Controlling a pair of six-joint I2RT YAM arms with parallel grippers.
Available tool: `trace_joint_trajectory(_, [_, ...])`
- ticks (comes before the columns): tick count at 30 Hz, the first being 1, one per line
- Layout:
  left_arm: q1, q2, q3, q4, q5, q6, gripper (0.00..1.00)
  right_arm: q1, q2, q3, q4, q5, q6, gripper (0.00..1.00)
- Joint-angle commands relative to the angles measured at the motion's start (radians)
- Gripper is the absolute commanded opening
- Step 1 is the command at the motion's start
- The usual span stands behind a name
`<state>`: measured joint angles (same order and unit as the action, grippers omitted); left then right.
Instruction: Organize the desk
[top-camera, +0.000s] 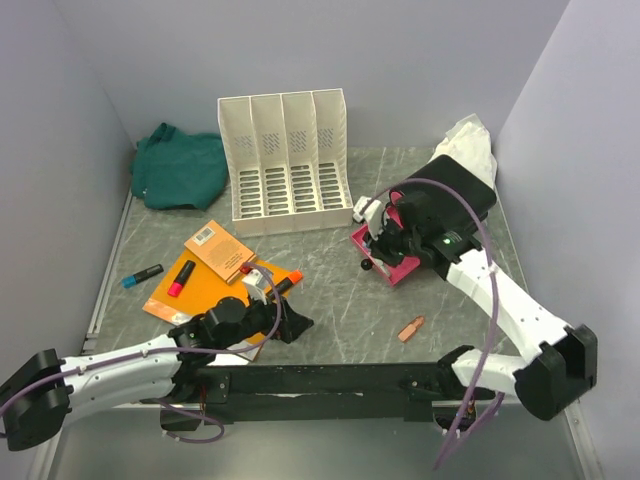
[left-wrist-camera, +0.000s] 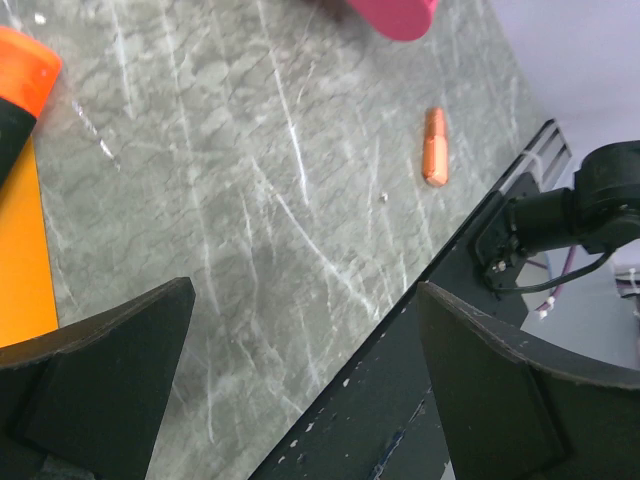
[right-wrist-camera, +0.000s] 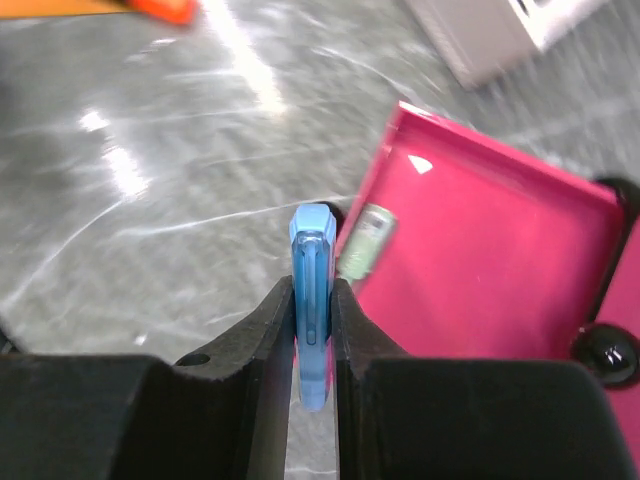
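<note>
Top view, desk (top-camera: 340, 300): lies under the pink tray (top-camera: 392, 268) and spreads out all round it.
Top view, right gripper (top-camera: 378, 240): over the tray's left rim.
Top view, left gripper (top-camera: 295, 323): well left of the tray.
Left wrist, fingers (left-wrist-camera: 100, 370): spread wide and empty above bare desk; an orange stub (left-wrist-camera: 434, 147) lies near the tray.
Right wrist, claw: pinched on an upright blue plastic piece (right-wrist-camera: 311, 245), just beside the tray's rim.
</note>
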<state>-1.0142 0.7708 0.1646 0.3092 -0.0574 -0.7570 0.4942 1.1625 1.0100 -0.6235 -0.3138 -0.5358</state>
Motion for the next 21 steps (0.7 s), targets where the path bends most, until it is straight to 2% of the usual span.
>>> trace_joint_trajectory(1, [-0.004,0.035,0.059,0.013,0.027,-0.015,0.99,-0.011,0.112,0.004,0.116,0.243,0.21,0.0])
trace_joint_trajectory(4, [-0.004,0.065,0.064,0.033,0.05,-0.021,0.99,-0.028,0.155,0.007,0.137,0.312,0.243,0.05])
trace_joint_trajectory(7, [-0.004,0.096,0.065,0.067,0.063,-0.025,0.99,-0.029,0.154,0.001,0.145,0.332,0.238,0.25])
trace_joint_trajectory(8, [-0.006,0.117,0.067,0.076,0.083,-0.019,0.99,-0.029,0.151,0.001,0.143,0.326,0.237,0.37])
trace_joint_trajectory(12, [-0.015,0.188,0.104,0.113,0.134,0.014,0.99,-0.034,0.134,0.016,0.099,0.283,0.224,0.49])
trace_joint_trajectory(16, [-0.059,0.289,0.17,0.094,0.145,0.068,1.0,-0.078,0.066,0.035,0.027,0.155,0.176,0.56])
trace_joint_trajectory(21, [-0.148,0.421,0.295,0.065,0.125,0.156,0.99,-0.19,-0.052,0.023,-0.088,-0.2,0.06,0.56])
